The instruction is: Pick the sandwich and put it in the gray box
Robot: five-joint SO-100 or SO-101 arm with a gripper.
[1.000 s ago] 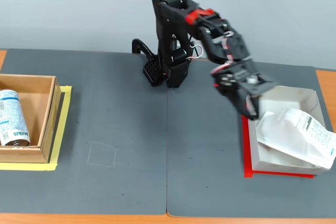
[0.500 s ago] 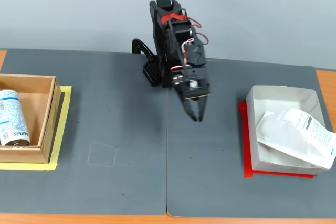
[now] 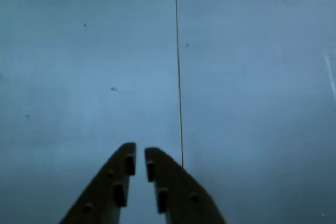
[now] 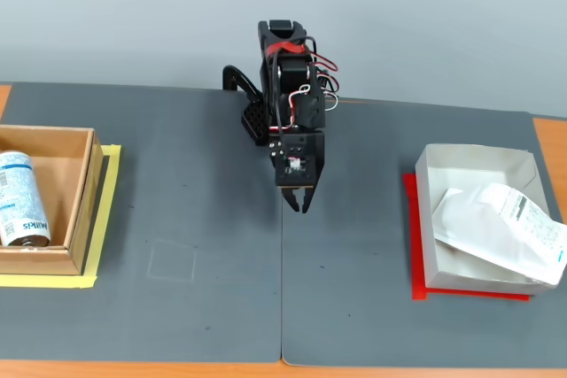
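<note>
The sandwich (image 4: 500, 229), a white and clear plastic package with a printed label, lies tilted in the gray box (image 4: 478, 164) at the right of the fixed view, one end resting over the box's right wall. My gripper (image 4: 298, 204) hangs over the middle of the dark mat, well left of the box, near the seam between the two mats. In the wrist view the gripper (image 3: 139, 156) is shut, its fingers nearly touching, with nothing between them and only bare mat below.
A brown cardboard box (image 4: 62, 258) on yellow tape stands at the left edge, with a white-and-blue can (image 4: 19, 199) inside. A red sheet (image 4: 421, 288) lies under the gray box. A faint square outline (image 4: 172, 261) marks the left mat. The arm's base (image 4: 266, 117) is at the back centre.
The arm has swung left from the gray box, where the sandwich stays, to the mat's centre and folded back toward its base.
</note>
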